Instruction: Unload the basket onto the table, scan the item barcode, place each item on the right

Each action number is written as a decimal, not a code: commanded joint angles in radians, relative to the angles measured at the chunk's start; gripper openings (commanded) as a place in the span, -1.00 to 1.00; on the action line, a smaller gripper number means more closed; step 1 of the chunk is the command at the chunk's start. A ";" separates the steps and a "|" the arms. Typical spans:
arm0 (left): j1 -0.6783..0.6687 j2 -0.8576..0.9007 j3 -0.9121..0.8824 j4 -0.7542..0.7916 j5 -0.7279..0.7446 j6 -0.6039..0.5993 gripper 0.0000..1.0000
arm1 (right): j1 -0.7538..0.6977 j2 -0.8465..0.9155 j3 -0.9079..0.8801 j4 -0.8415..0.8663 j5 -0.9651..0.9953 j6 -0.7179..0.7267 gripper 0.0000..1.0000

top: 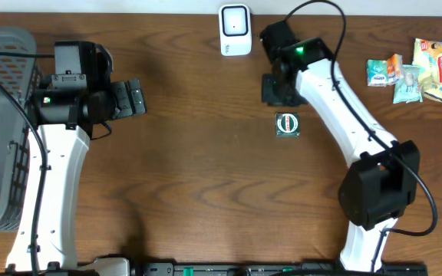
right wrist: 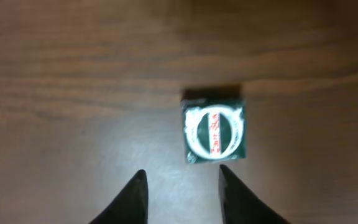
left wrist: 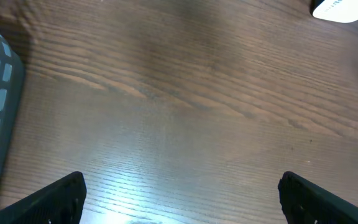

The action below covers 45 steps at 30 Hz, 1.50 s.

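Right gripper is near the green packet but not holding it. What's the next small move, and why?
Probably open the right gripper wider and nudge it toward the green packet. The packet lies flat on the table, untouched, just beyond the fingertips and off-centre, and looks about as wide as the present gap.

Green packet (top: 288, 124) near right gripper
The small square packet lies flat, its white ring and red print facing up, apart from the scanner, which sits at the far edge.
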 commanded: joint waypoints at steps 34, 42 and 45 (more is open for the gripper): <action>0.003 -0.001 0.002 -0.003 -0.009 0.002 0.96 | -0.136 -0.006 -0.479 0.374 0.088 -0.246 0.64; 0.003 -0.001 0.002 -0.003 -0.009 0.002 0.96 | -0.200 -0.008 -0.367 0.295 0.083 -0.232 0.71; 0.003 -0.001 0.002 -0.003 -0.009 0.002 0.95 | -0.207 -0.008 -0.345 0.309 0.012 -0.330 0.70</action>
